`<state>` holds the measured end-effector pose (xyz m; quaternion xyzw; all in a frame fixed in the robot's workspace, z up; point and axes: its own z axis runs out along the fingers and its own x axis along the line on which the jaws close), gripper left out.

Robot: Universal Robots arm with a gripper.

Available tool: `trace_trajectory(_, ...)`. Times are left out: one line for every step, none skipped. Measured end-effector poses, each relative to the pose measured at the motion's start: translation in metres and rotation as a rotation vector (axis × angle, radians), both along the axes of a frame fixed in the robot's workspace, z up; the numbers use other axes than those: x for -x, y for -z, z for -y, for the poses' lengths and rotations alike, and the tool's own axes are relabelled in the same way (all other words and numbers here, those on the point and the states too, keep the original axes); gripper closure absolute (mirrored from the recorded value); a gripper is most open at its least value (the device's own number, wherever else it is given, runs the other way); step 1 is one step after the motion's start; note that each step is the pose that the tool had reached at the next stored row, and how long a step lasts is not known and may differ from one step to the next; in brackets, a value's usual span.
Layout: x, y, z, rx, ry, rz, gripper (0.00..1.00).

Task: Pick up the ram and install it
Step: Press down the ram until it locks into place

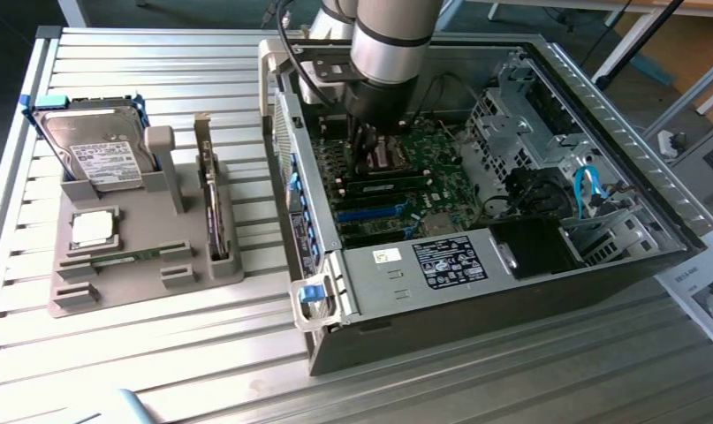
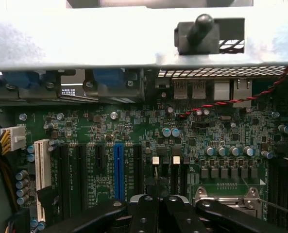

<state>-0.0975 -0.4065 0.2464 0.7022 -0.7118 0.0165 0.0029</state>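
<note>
While the arm (image 1: pixel 386 40) is lowered into the open computer case (image 1: pixel 639 190), its gripper (image 1: pixel 374 141) is held just above the green motherboard (image 1: pixel 433 163), and the fingers (image 2: pixel 144 211) are seen in the wrist view pressed together, clenched with nothing visibly between them. A long green ram (image 1: pixel 386 185) stick is seen seated in a slot on the board just below the gripper, with further dark slots alongside; whether it is fully latched cannot be told. Room around the gripper is bounded by the case's metal wall toward the exterior view's left, by the drive cage (image 1: pixel 510 119) toward the exterior view's right, and by the power supply (image 1: pixel 451 261) nearer the camera. In the wrist view, the blue expansion slot (image 2: pixel 118 170) and a white slot (image 2: pixel 42 177) are seen beyond the fingers, under the case's rear edge. Outside the case, on the slatted table (image 1: pixel 155 353), a grey holder (image 1: pixel 120 265) is set well apart, carrying a hard drive (image 1: pixel 97 150) and a square processor (image 1: pixel 94 228).
</note>
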Motion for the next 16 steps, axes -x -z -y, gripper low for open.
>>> trace_trajectory(0.0,0.001,0.0,0.0,0.0,0.0,0.89)
trace_trajectory(0.0,0.002,0.0,0.0,0.0,0.0,0.89)
trace_trajectory(0.0,0.0029,0.0,0.0,0.0,0.0,0.89)
trace_trajectory(0.0,0.0042,0.0,0.0,0.0,0.0001,0.89)
trace_trajectory(0.0,0.0052,0.0,0.0,0.0,0.0001,0.89)
trace_trajectory(0.0,0.0055,0.0,0.0001,0.0,0.0001,0.89)
trace_trajectory(0.0,0.0055,0.0,0.0001,0.0,0.0,0.89)
trace_trajectory(0.0,0.0055,0.0,0.0002,0.0,0.0,0.89)
trace_trajectory(0.0,0.0055,0.0,0.0002,0.0,0.0,0.89)
trace_trajectory(0.0,0.0056,0.0,0.0001,0.0,0.0,0.89)
trace_trajectory(0.0,0.0059,0.0,-0.0001,0.0,0.0001,0.89)
trace_trajectory(0.0,0.0069,0.0,-0.0003,0.0,0.0002,0.89)
trace_trajectory(0.0,0.0083,0.0,0.0,0.0,0.0001,0.89)
trace_trajectory(0.0,0.0097,0.0,0.0,0.0,0.0,0.89)
trace_trajectory(0.0,0.0113,0.0,0.0,0.0,0.0001,0.89)
trace_trajectory(0.0,0.0118,0.0,0.0001,0.0,0.0,0.89)
